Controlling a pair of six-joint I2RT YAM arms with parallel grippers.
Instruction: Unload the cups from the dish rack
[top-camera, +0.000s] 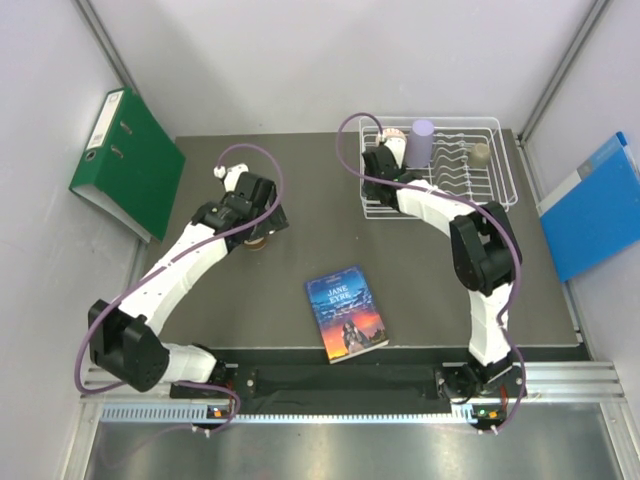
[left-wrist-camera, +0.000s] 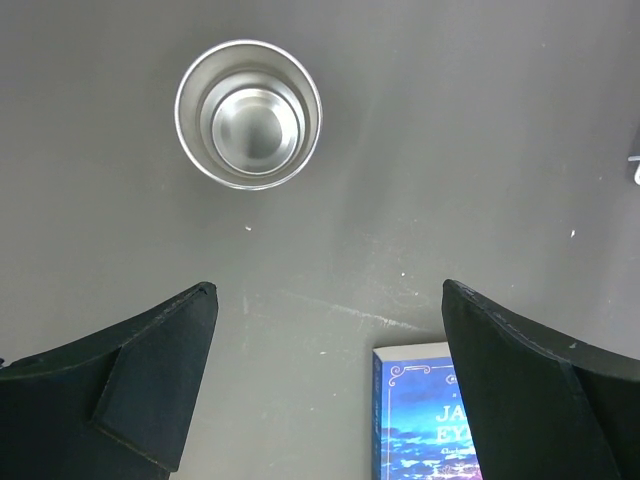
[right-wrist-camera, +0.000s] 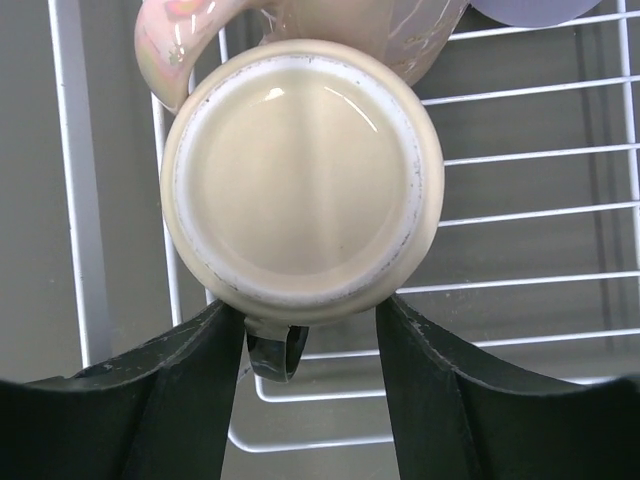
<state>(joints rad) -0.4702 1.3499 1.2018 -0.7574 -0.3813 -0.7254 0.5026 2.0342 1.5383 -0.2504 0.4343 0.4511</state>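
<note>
The white wire dish rack (top-camera: 495, 185) stands at the back right. In it are a lilac tumbler (top-camera: 421, 143), a pale peach mug (top-camera: 394, 137) and a small beige cup (top-camera: 480, 153). My right gripper (top-camera: 384, 165) is over the rack's left end. In the right wrist view it (right-wrist-camera: 305, 310) is open, its fingers (right-wrist-camera: 190, 370) straddling the dark handle at the near edge of an upturned beige-olive mug (right-wrist-camera: 300, 170); the peach mug (right-wrist-camera: 175, 45) lies just beyond. My left gripper (left-wrist-camera: 330, 300) is open and empty above the table, near an upright cup with a shiny metal inside (left-wrist-camera: 248, 113).
A paperback book (top-camera: 346, 313) lies at the table's middle front and shows in the left wrist view (left-wrist-camera: 415, 420). A green binder (top-camera: 125, 160) leans at the back left. A blue folder (top-camera: 595, 205) leans at the right wall.
</note>
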